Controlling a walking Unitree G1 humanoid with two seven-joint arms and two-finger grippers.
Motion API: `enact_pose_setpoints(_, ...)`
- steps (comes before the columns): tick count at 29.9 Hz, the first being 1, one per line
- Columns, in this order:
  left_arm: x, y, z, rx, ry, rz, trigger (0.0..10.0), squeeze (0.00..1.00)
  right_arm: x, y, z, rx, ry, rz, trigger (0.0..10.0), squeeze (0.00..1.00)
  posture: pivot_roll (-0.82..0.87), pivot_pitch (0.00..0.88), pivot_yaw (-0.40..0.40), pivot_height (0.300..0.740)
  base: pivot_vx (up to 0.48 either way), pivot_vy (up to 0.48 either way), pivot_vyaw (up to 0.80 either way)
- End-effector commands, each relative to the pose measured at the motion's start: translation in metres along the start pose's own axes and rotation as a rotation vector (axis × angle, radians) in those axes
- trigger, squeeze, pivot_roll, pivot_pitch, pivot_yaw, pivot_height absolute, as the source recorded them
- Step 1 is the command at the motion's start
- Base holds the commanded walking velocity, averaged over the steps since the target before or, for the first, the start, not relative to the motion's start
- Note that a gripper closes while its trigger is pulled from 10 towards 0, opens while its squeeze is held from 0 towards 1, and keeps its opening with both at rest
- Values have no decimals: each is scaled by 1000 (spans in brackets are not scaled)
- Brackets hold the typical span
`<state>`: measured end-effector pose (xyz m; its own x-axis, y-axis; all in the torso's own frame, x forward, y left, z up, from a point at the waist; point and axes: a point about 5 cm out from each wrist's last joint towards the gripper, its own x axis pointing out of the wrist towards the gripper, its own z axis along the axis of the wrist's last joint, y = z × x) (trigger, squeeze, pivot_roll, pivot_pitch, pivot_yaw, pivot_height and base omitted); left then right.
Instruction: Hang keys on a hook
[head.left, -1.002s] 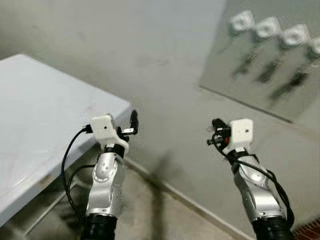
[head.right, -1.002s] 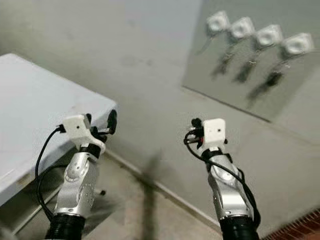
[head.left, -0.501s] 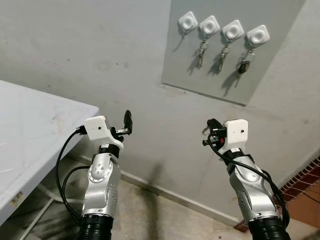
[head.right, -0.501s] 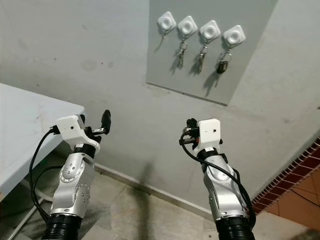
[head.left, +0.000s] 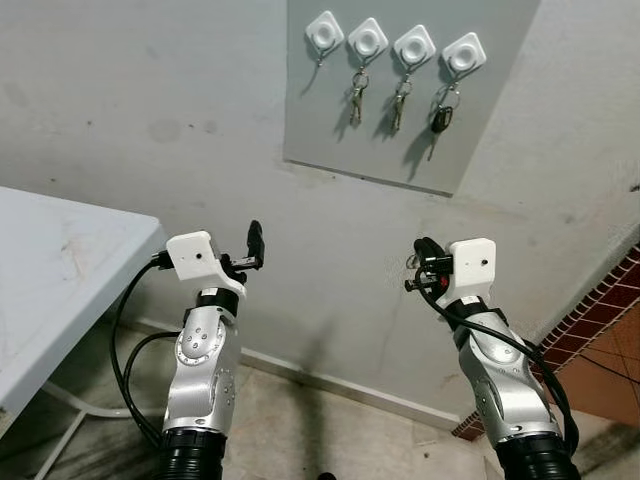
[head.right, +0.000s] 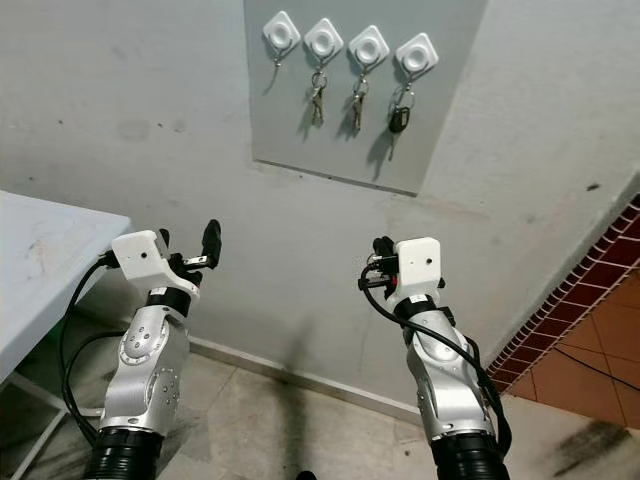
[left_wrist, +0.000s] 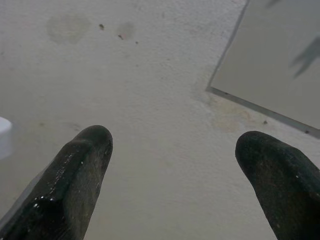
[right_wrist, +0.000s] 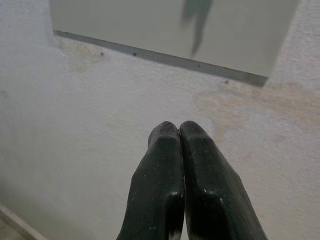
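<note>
A grey panel on the wall carries a row of white hooks. The leftmost hook is bare. Key bunches hang from the second hook, the third and the rightmost, the last with a black fob. My left gripper is raised below and left of the panel, and the left wrist view shows it open facing bare wall. My right gripper is held up below the panel's right part. Its fingers are shut, and a key ring shows by them.
A white table stands at the left against the plastered wall. A skirting strip runs along the stone floor below. Red brick tiling starts at the right, past the wall's corner.
The camera has swung, so the panel of hooks has slid left and gone sharp and the table has drawn away to the left. Both arms have moved with the camera.
</note>
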<state>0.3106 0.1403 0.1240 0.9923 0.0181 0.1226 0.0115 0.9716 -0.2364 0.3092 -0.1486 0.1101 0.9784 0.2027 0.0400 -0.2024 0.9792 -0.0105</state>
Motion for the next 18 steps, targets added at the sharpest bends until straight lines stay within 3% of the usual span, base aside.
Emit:
enact_pose_setpoints(1, 2, -4, 3, 11, -7, -12, 10000, 0, 3, -2, 6, -3, -14, -1, 10000, 0, 11, 0, -62, 740, 0, 0, -731)
enact_pose_setpoints(18, 1, -4, 4, 0, -10, -5, 10000, 0, 3, -1, 6, -3, -11, 5, 10000, 0, 16, 0, -69, 740, 0, 0, -731)
